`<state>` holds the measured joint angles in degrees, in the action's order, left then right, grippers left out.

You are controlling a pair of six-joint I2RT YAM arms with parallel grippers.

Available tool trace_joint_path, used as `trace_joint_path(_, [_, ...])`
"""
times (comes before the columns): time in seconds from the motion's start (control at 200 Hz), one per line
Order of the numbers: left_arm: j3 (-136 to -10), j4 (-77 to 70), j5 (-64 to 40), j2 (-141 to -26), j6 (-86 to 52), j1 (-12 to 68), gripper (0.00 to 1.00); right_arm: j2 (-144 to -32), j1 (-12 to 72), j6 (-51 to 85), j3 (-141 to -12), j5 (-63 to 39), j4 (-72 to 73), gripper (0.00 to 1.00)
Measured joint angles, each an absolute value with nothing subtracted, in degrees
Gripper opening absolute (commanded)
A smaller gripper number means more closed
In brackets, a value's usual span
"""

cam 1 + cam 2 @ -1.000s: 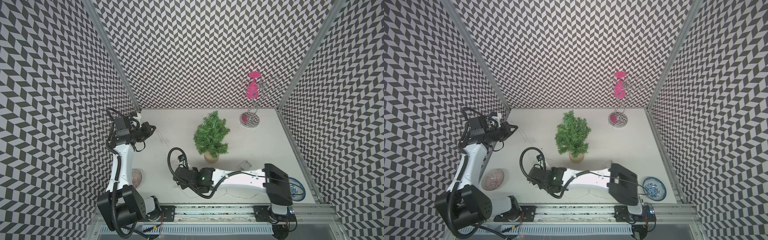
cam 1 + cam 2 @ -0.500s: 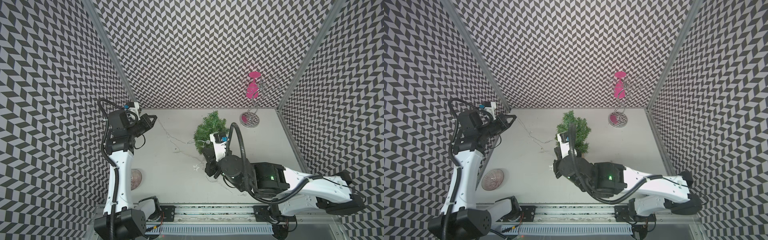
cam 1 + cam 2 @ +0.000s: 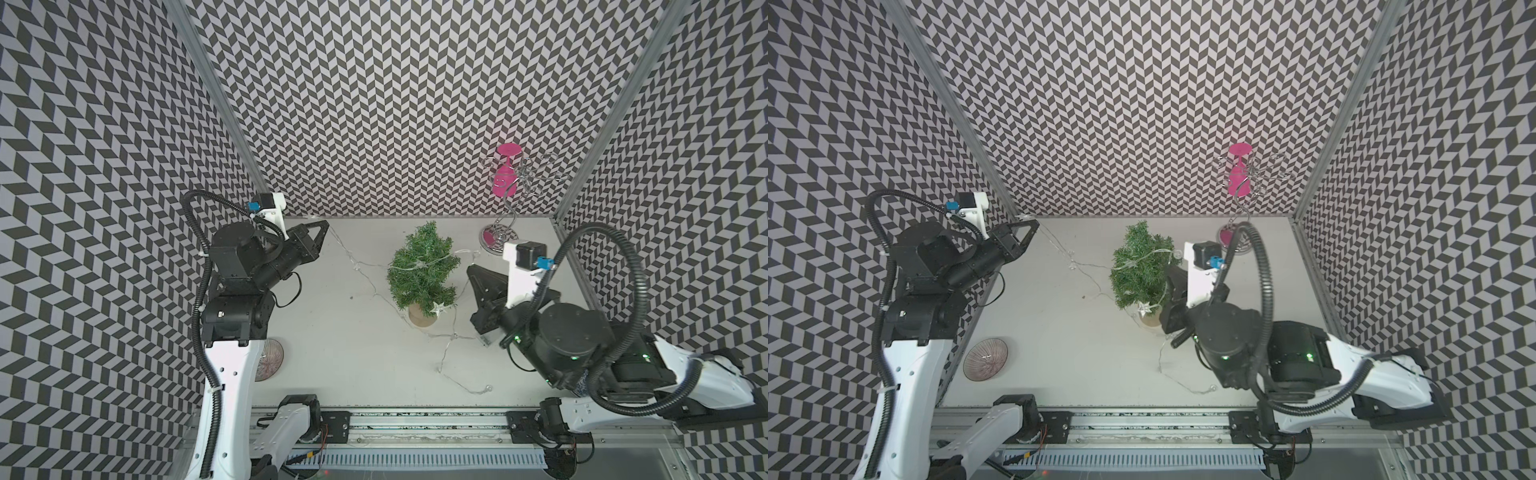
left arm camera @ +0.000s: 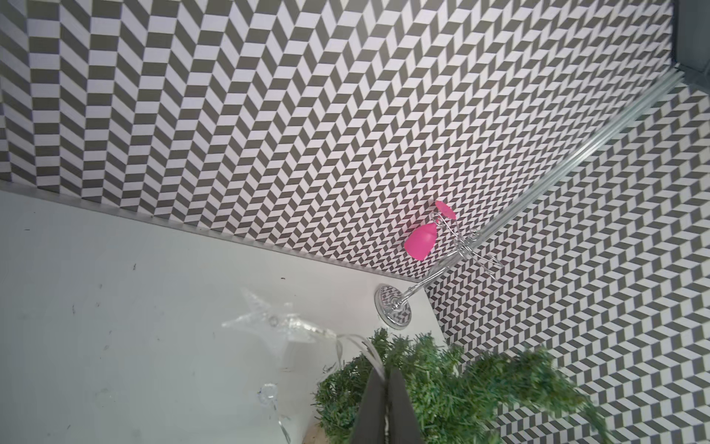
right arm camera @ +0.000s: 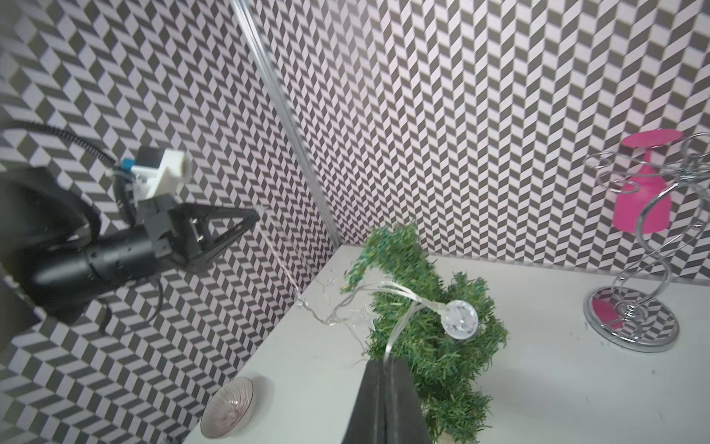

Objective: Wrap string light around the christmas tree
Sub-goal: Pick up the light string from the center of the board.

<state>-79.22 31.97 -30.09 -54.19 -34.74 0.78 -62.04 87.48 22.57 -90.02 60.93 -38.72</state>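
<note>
The small green christmas tree (image 3: pixel 422 270) (image 3: pixel 1142 266) stands upright on its pale wooden base in the middle of the table. The string light (image 3: pixel 353 262) (image 3: pixel 1071 262) runs from my left gripper (image 3: pixel 326 226) (image 3: pixel 1036 222), raised near the back left corner, across the tree's upper branches to my right gripper (image 3: pixel 471 270), which is close to the tree's right side. Both are shut on the wire: the left gripper (image 4: pixel 385 371) just past a star bulb (image 4: pixel 265 319), the right gripper (image 5: pixel 384 361) just past a round bulb (image 5: pixel 459 319). A loose length (image 3: pixel 453 336) trails over the table in front.
A silver curly wire rack with a pink glass (image 3: pixel 505 183) (image 3: pixel 1239 178) stands at the back right. A ribbed glass bowl (image 3: pixel 268 365) (image 3: pixel 986 359) lies at the front left by the left arm. Patterned walls close three sides.
My right arm has swung from the tree's front left round to its right side, and the wire now lies across the branches. The left gripper has risen a little at the back left.
</note>
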Motion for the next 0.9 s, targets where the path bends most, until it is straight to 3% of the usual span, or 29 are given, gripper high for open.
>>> trace_joint_path(0.21, [-82.72, 34.87, -28.62, -51.46, -36.86, 5.37, 0.00, -59.92, 87.59, 16.10, -91.07, 64.14, -36.49, 0.00])
trace_joint_path(0.375, [-78.11, 32.93, -31.66, -47.79, -41.65, 6.37, 0.00, -59.92, 87.59, 10.46, -90.54, 65.04, -33.21, 0.00])
trace_joint_path(0.901, [-74.26, 17.85, -40.38, -45.76, -58.24, 14.94, 0.00, -57.80, 87.59, -17.21, -89.82, 70.57, -9.10, 0.00])
